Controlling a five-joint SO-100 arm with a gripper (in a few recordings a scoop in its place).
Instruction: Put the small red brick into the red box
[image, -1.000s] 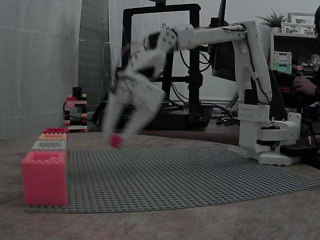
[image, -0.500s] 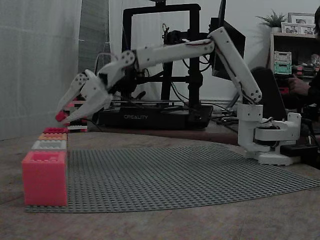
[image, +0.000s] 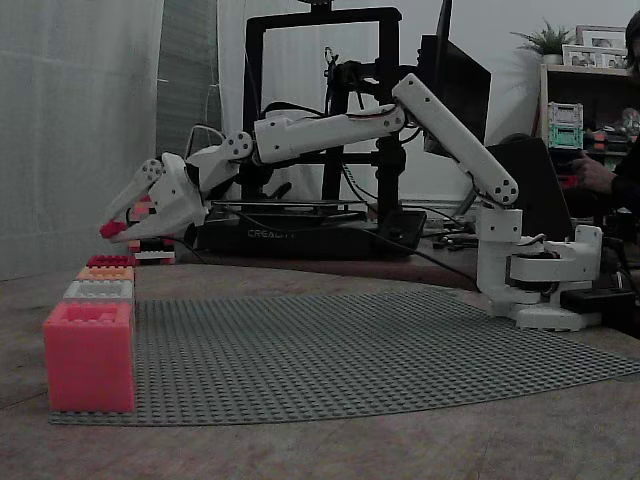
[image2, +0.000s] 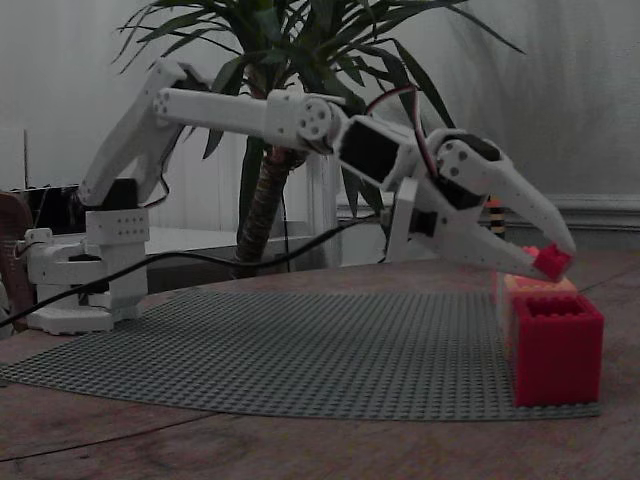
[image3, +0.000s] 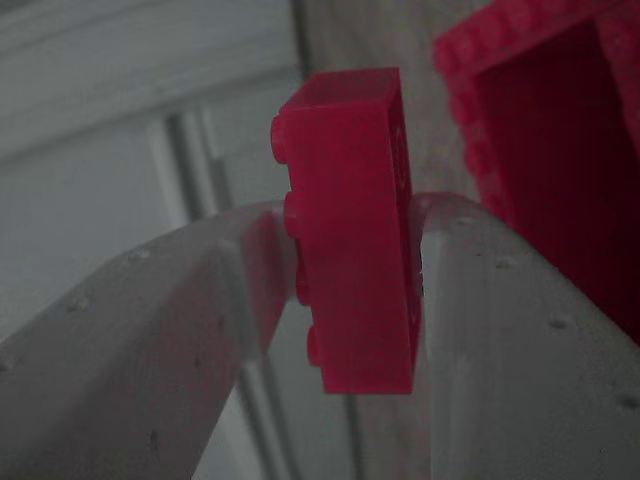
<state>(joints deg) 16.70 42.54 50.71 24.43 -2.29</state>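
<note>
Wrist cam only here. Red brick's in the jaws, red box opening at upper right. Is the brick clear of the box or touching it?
Observer: Clear. In a fixed view the small red brick hangs above the boxes with a gap below it, held by the gripper alone.
Operator: How many boxes?
Observer: Four in a row: pink box nearest that camera, then grey box, orange box, and the red box farthest.
Operator: Lined up sideways?
Observer: Roughly. In both fixed views the brick sits over the red box's width. How far along the row, I cannot tell.
</note>
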